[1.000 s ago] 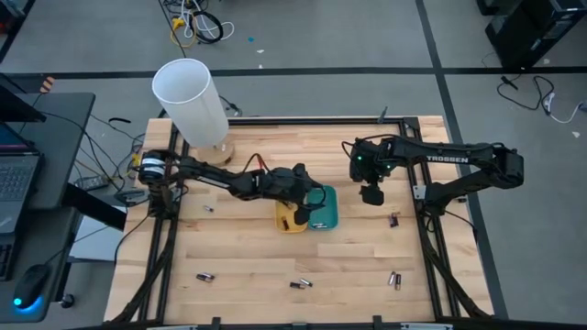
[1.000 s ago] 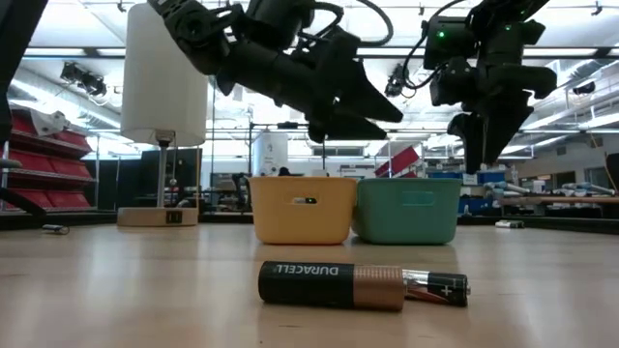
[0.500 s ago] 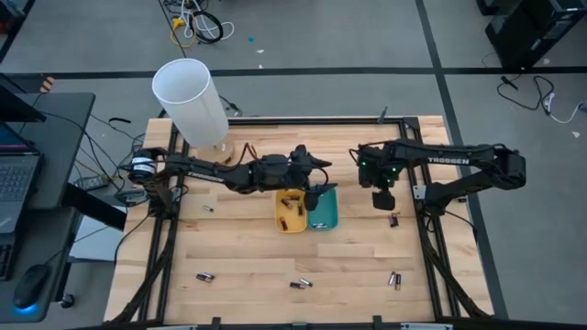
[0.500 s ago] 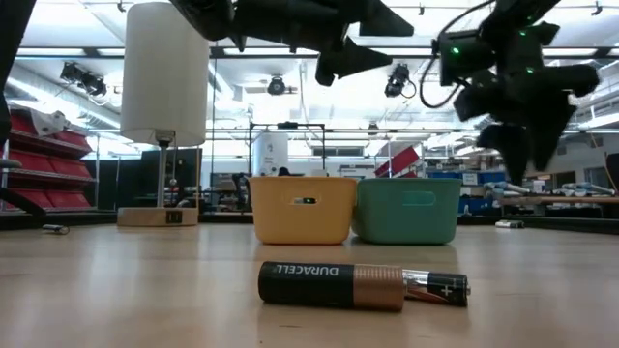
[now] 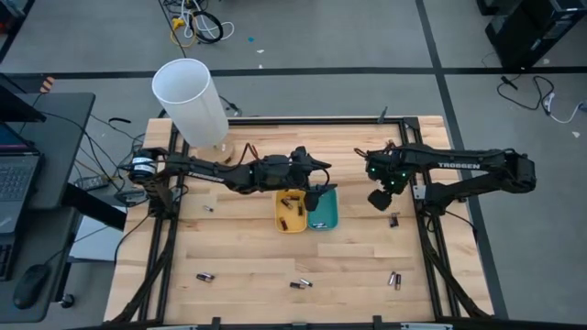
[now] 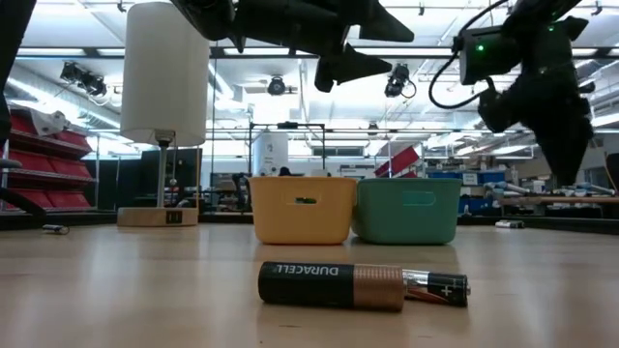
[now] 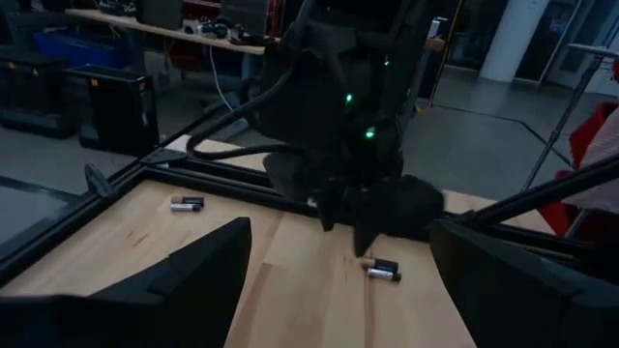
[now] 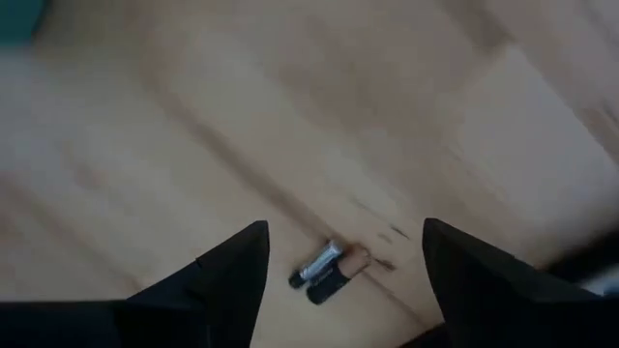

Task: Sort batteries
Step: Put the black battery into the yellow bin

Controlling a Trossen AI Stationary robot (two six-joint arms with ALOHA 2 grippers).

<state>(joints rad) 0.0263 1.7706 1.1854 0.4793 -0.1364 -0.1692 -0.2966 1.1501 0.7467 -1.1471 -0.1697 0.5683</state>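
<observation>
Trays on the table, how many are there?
2: the yellow tray at mid-table and the teal tray right beside it. No other tray shows; none seems hidden.

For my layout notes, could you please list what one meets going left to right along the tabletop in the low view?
Lamp with white shade → yellow tray → teal tray. The Duracell battery in front overlaps both trays, so it is left out.

Left claw (image 5: 323, 176) lifted off the yellow tray (image 5: 291, 212) — right claw (image 5: 377, 199) neared the batteries (image 5: 394, 220).
</observation>
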